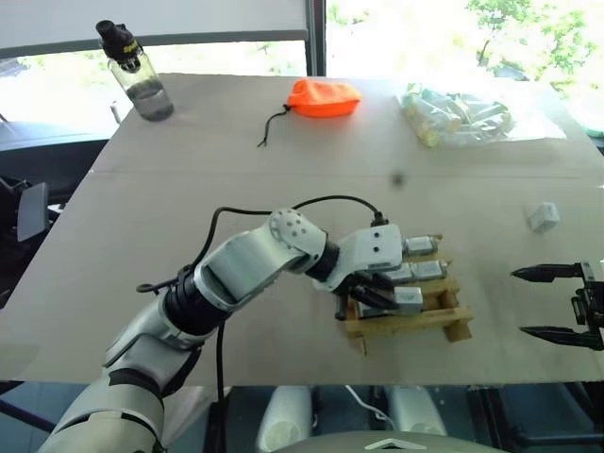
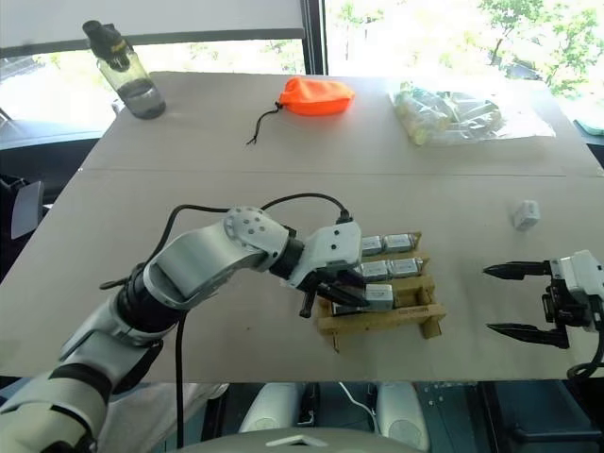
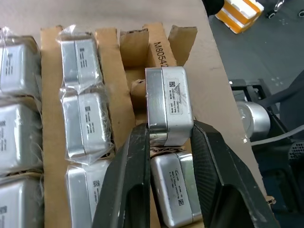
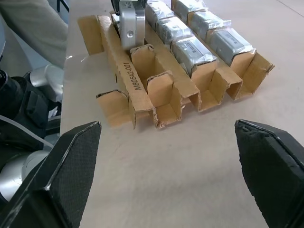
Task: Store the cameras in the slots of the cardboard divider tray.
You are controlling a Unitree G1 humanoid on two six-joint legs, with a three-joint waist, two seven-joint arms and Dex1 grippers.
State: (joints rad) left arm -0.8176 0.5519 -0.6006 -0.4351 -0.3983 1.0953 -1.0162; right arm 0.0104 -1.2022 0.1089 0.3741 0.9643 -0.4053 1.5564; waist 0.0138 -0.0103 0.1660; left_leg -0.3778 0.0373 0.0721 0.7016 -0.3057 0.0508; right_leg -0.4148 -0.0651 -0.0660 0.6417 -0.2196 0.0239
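The brown cardboard divider tray (image 1: 455, 327) lies near the table's front edge, right of centre. Several silvery cameras (image 1: 427, 271) sit in its slots, some wrapped in clear film (image 3: 88, 128). My left gripper (image 3: 168, 128) is shut on one bare camera (image 3: 168, 102), holding it tilted over the tray's near row, just above an empty slot (image 4: 142, 59). Another camera (image 3: 178, 190) sits in the slot beside it. One loose camera (image 1: 543, 217) lies on the table at the right. My right gripper (image 1: 519, 302) stands open to the right of the tray, holding nothing.
At the back of the table stand a water bottle (image 1: 137, 80), an orange pouch (image 1: 324, 97) with a black cord, and a clear bag of pale tubes (image 1: 458, 115). The table's front edge runs just below the tray.
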